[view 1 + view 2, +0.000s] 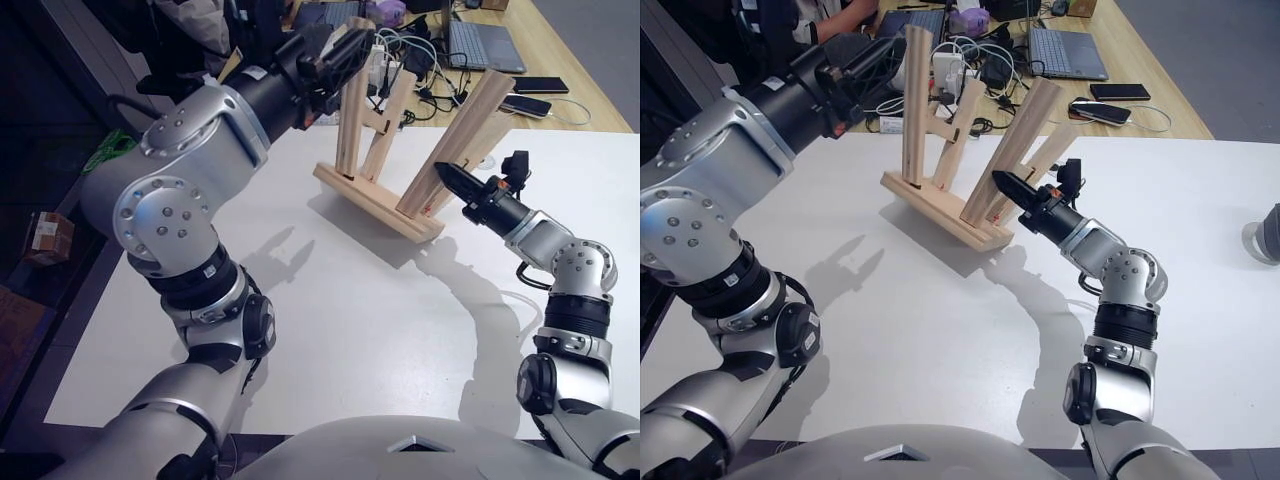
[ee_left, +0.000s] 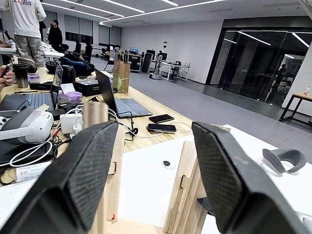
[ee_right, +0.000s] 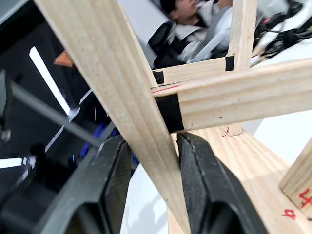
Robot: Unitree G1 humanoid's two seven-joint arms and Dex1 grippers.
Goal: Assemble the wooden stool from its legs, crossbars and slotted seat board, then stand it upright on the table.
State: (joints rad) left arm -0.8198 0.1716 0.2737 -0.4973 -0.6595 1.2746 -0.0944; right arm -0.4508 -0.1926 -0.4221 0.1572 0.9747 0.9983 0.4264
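The wooden stool [image 1: 380, 205] lies upside down and tilted on the white table [image 1: 330, 330], with its slotted seat board low and its legs pointing up. A crossbar [image 1: 385, 120] joins the left pair of legs. My left gripper [image 1: 345, 50] is open at the top of the left leg [image 1: 350, 110]; in the left wrist view its pads [image 2: 83, 180] stand wide apart, the leg end [image 2: 95, 113] just inside one of them. My right gripper [image 1: 1005, 185] is shut on the lower part of the right leg [image 1: 1025, 130], with the fingers [image 3: 109, 190] pressed on both faces of the plank [image 3: 112, 63].
Behind the table, a wooden desk [image 1: 560, 50] carries laptops [image 1: 485, 45], phones [image 1: 528, 104] and tangled cables [image 1: 410, 60]. A white headset [image 1: 1265, 235] lies at the table's far right. Bare table surface stretches in front of the stool.
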